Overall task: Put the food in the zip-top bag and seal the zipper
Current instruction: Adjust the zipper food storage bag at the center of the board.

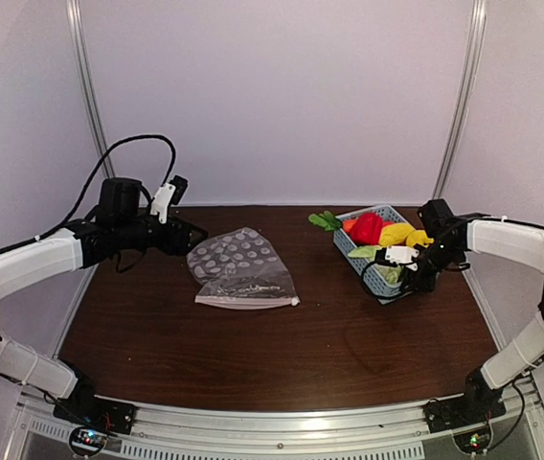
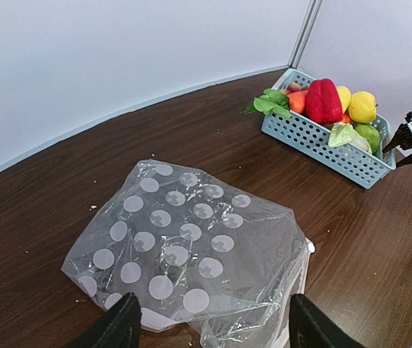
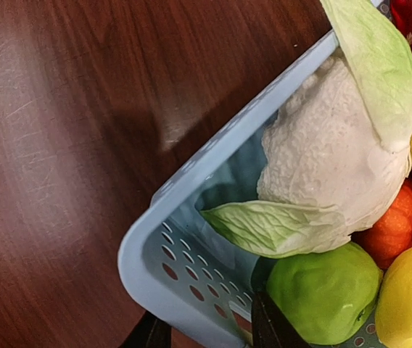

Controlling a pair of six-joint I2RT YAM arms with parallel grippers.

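**Left.** My left gripper (image 2: pixel 213 322) hovers by the left edge of the zip-top bag (image 2: pixel 184 246). Its jaws are spread wide and it holds nothing. The bag lies flat and crumpled on the table (image 1: pixel 253 355), left of centre and toward the far edge. It is empty, and its zipper runs along the near edge, so the mouth is on that side. Risk: if I pinch down here I may catch both layers of film at once, so the mouth would stay shut when I lift. The bag is light and floppy, and it could also slide across the table instead of being picked up.

**Right.** All the food sits in the blue mesh basket (image 3: pixel 191 210) near the table's far right corner, well apart from the bag. My right gripper (image 3: pixel 209 330) is at the basket's near corner, jaws partly apart. One finger is outside the wall and the other is inside, just beside the green fruit (image 3: pixel 322 290). I cannot tell whether the pads already press on the wall. Risk: closing from this position would grip the basket wall and not a piece of food, and lifting would then tip or drag the basket. The pale cabbage (image 3: pixel 329 159) leans on the rim, so it is likely to spill out first.
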